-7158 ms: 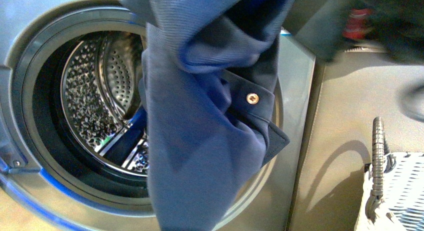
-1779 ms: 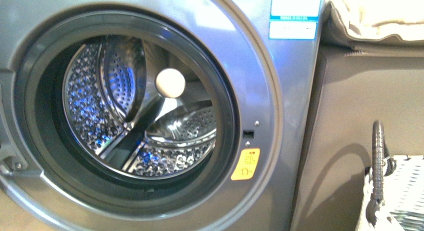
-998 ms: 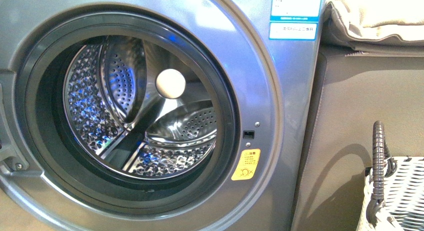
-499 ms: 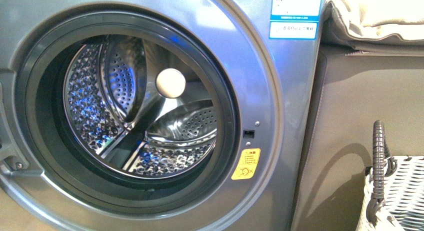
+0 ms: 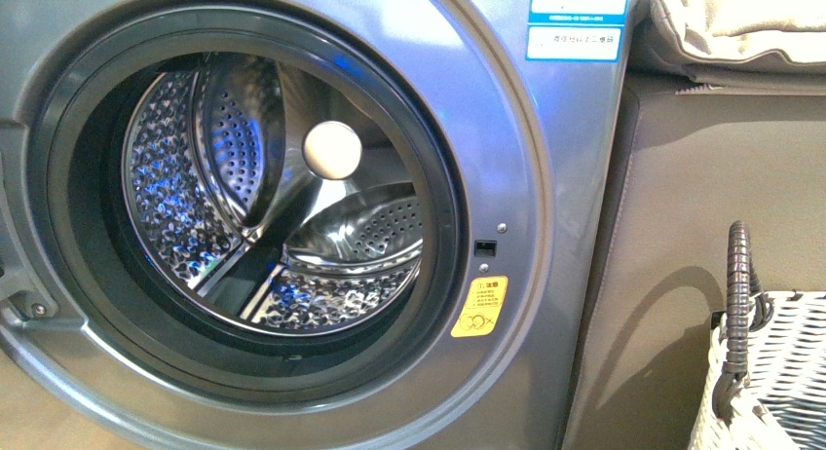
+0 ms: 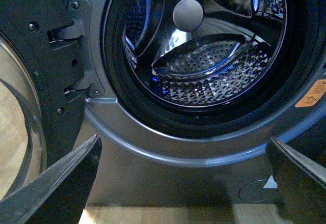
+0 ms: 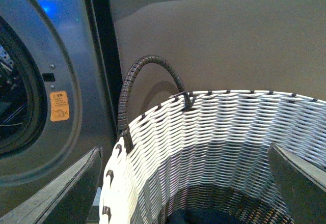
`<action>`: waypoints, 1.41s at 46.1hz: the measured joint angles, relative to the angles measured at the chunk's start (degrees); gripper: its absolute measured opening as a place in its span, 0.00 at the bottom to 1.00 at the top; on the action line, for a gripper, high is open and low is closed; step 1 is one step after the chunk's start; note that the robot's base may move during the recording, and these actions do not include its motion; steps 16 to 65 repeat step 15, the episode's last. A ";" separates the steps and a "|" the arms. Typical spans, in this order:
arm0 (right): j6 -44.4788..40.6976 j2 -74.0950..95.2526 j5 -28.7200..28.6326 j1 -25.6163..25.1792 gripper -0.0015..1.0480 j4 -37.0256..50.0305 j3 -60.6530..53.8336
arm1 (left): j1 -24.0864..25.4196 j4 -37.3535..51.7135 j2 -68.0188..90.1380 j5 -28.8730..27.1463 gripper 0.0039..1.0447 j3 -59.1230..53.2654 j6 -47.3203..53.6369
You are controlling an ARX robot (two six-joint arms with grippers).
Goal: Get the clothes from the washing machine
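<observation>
Across the front view, the garment that hung before the porthole seven seconds ago is gone, and the framing has since shifted slightly, the orange sticker (image 5: pixel 479 307) sitting a little higher than half a second ago. Flooring is pale wood (image 6: pixel 153 215) below the machine; a grey-brown panel (image 5: pixel 682 226) stands to its right, with a beige cushion (image 5: pixel 740 26) on top.

Washing machine (image 5: pixel 545 177): door (image 6: pixel 20 132) swung open at left, black gasket (image 5: pixel 443 226) exposed, perforated steel drum (image 5: pixel 175 197) holding no visible fabric in either the front or left wrist view.

Left end effector (image 6: pixel 178 183): fingers spread wide, nothing between them, facing the porthole.

Woven basket (image 7: pixel 214 132): stands right of the machine against the panel, dark handle (image 7: pixel 132 81) upright. Dark blue clothes (image 7: pixel 204 218) lie at its bottom, only partly visible.

Right end effector (image 7: pixel 183 183): fingers spread wide, gripping nothing, positioned above the basket opening.
</observation>
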 joint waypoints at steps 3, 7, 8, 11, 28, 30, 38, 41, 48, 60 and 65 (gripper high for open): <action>0.00 0.00 0.00 0.00 0.93 0.00 0.00 | 0.00 0.00 0.00 0.00 0.94 0.00 0.00; 0.00 0.00 0.00 0.00 0.93 0.02 0.00 | 0.00 0.00 0.00 0.00 0.94 0.00 0.00; 0.00 0.00 0.00 0.00 0.93 0.00 0.00 | 0.00 0.00 0.00 0.00 0.94 0.00 0.00; 0.00 0.00 0.00 0.00 0.93 0.02 0.00 | 0.00 0.00 0.00 0.00 0.94 0.00 -0.02; 0.00 0.00 0.00 0.00 0.93 0.02 0.00 | 0.00 0.00 0.00 0.00 0.94 0.00 0.00; 0.00 0.00 0.00 0.00 0.93 0.02 0.00 | 0.00 0.00 0.00 0.00 0.94 0.00 0.00; 0.00 0.00 0.00 0.00 0.93 0.02 0.00 | 0.00 0.00 0.00 0.00 0.94 0.00 0.00; 0.00 0.00 0.00 0.00 0.93 0.02 0.00 | 0.00 0.00 0.00 0.00 0.94 0.00 0.00; 0.00 0.00 0.00 0.00 0.93 0.02 0.00 | 0.00 0.00 0.00 0.00 0.94 0.00 0.00; 0.00 0.00 0.00 0.00 0.93 0.02 0.00 | 0.00 0.00 0.00 0.00 0.94 0.00 0.00; 0.00 0.00 0.00 0.00 0.93 0.02 0.00 | 0.00 0.00 0.00 0.00 0.94 0.00 0.00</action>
